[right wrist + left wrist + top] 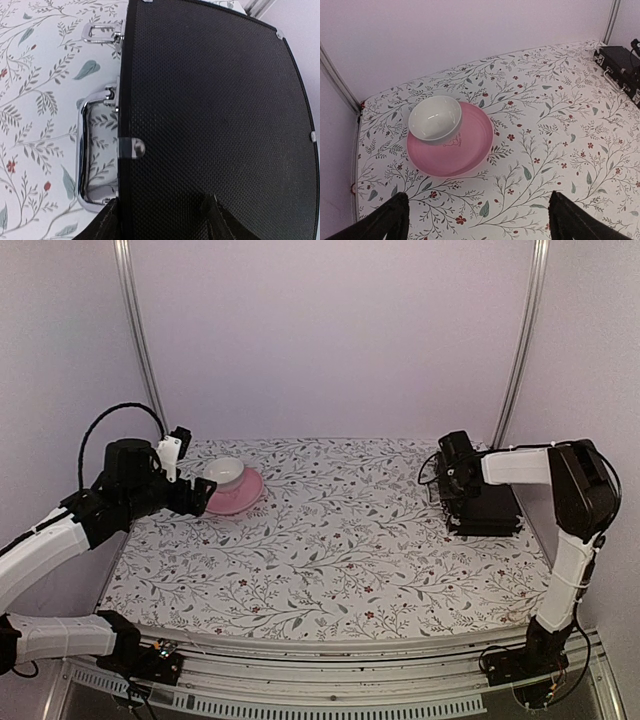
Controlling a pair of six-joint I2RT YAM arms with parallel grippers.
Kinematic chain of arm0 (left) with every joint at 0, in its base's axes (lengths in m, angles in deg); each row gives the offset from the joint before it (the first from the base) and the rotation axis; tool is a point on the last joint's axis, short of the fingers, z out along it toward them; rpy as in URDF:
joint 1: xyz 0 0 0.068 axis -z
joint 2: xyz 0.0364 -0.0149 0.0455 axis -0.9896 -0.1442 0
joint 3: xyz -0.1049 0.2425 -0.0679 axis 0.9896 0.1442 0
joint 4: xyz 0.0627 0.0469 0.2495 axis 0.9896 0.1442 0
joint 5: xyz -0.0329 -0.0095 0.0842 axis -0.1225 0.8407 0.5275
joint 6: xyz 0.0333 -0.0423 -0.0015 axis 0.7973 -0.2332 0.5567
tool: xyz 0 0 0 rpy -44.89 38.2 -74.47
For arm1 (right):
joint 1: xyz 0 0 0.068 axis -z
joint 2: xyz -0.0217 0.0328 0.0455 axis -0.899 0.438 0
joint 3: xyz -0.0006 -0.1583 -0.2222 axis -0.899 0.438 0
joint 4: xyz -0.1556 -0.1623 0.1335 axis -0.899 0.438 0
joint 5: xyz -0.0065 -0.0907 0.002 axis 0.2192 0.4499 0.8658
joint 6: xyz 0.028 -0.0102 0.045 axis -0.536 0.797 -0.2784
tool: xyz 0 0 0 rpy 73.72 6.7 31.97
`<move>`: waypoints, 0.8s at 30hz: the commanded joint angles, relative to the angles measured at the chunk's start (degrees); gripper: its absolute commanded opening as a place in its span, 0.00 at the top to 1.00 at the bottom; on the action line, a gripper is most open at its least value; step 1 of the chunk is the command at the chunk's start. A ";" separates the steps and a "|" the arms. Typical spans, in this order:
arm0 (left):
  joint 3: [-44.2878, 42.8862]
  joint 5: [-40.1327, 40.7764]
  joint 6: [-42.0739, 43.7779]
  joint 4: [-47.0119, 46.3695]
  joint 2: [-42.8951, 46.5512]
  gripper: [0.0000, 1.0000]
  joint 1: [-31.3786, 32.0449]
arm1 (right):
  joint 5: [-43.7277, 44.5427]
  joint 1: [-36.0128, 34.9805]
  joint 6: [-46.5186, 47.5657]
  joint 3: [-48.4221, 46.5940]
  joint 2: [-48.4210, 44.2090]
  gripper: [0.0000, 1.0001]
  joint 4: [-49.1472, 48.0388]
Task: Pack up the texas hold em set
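The black case (490, 510) lies closed at the far right of the surface (330, 550), close to the right edge and the right metal post (520, 340). The pink saucer (240, 495) with the white cup (225, 473) sits at the far left, near the back edge. Between the two runs a wide stretch of flowered cloth, where either arm has room to move.

The left pincer (195, 495) hangs just beside the saucer, released and spread wide. The right pincer (455, 502) is at the case's left side.

From the left wrist we see the cup (435, 117) resting off-centre on the saucer (465, 150), towards its back left rim. Both fingertips (395, 210) stand far apart and short of the saucer, and the case (620, 62) shows only as a corner at the right.

The right wrist alone shows the textured lid (210, 110), the chrome handle (82, 150) lying flat towards the open cloth, and a latch (100, 32) beyond it. The right pincer (160, 220) hangs above the lid's front edge, its fingers (215, 220) standing apart with nothing clamped between them that we can see.
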State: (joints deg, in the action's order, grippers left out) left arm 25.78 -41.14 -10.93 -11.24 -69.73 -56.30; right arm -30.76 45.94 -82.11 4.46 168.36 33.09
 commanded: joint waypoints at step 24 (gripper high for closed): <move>-0.97 0.03 -0.53 -0.11 -0.90 0.03 -0.71 | -19.42 11.68 -3.42 0.09 -15.87 0.16 13.25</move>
State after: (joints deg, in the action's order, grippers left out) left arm 25.78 -42.12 -11.33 -11.24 -70.69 -56.30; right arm -45.28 48.67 -90.72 11.15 148.23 47.26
